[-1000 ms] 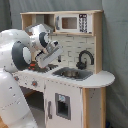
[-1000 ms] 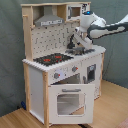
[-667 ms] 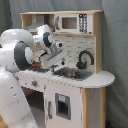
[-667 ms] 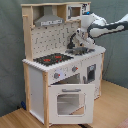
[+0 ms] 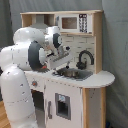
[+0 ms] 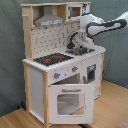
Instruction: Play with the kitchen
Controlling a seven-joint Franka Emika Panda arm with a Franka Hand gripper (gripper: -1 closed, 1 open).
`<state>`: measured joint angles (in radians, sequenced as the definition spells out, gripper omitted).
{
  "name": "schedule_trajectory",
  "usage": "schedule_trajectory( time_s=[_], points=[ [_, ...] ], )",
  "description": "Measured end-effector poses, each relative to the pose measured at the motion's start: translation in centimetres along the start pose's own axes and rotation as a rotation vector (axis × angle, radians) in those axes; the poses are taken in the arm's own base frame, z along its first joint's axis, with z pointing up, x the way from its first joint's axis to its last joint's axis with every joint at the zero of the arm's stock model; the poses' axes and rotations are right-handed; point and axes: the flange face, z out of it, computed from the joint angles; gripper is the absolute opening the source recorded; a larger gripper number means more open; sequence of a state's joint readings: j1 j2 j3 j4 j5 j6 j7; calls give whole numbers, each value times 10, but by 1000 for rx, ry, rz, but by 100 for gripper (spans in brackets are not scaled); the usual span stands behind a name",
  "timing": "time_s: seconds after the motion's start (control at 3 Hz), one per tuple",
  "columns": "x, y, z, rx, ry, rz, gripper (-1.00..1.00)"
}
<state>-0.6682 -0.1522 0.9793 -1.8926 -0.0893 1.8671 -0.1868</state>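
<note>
One tool (image 6: 79, 48) hovers just above the kitchen (image 6: 37, 75) sink (image 5: 75, 74).

Grey curtain backdrop (image 5: 116, 45), wooden floor (image 6: 112, 107)

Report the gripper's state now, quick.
Gripper: over the sink of the kitchen; open.

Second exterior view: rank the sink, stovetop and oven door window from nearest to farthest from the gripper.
Gripper is over the counter's right end.
1. Sink, just beneath it.
2. Stovetop, to its left.
3. Oven door window, low in front.
</note>
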Motion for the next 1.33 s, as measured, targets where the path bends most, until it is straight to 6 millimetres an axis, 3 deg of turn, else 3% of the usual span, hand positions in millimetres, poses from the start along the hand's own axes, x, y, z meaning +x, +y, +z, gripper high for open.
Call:
schedule_trajectory(
  time_s=[0.33,1.33],
  points=[
    [12,-5,6,45,10,39,100],
    [32,15,23,69,30,243,100]
  ],
)
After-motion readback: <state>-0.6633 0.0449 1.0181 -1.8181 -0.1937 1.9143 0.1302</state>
